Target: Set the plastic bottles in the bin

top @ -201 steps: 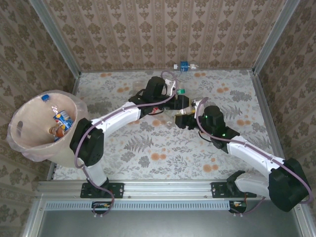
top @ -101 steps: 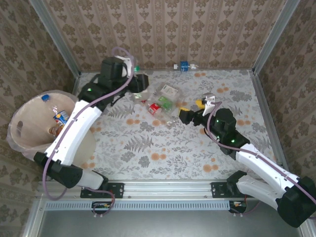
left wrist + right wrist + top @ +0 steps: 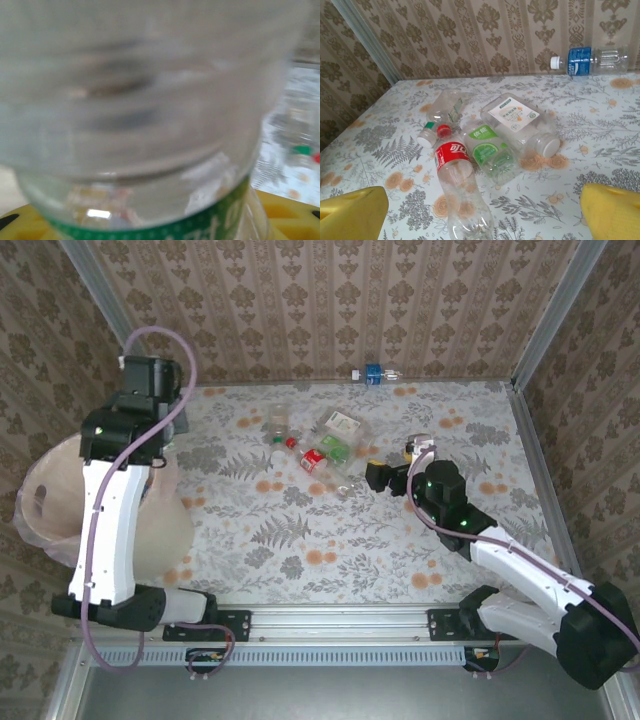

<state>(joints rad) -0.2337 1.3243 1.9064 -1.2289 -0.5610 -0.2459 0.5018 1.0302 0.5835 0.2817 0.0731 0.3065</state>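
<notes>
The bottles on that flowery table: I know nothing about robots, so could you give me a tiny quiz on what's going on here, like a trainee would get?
1. True or false: the right gripper is clamped shut on a bottle.
2. The lone bottle lying against the wall has a label of which colour? A red, B blue, C green.
3. Fill in: the left gripper holds a clear bottle with a ____ label.
Key: 1 false, its jaws stand wide open with nothing between them. 2 B. 3 green.
</notes>
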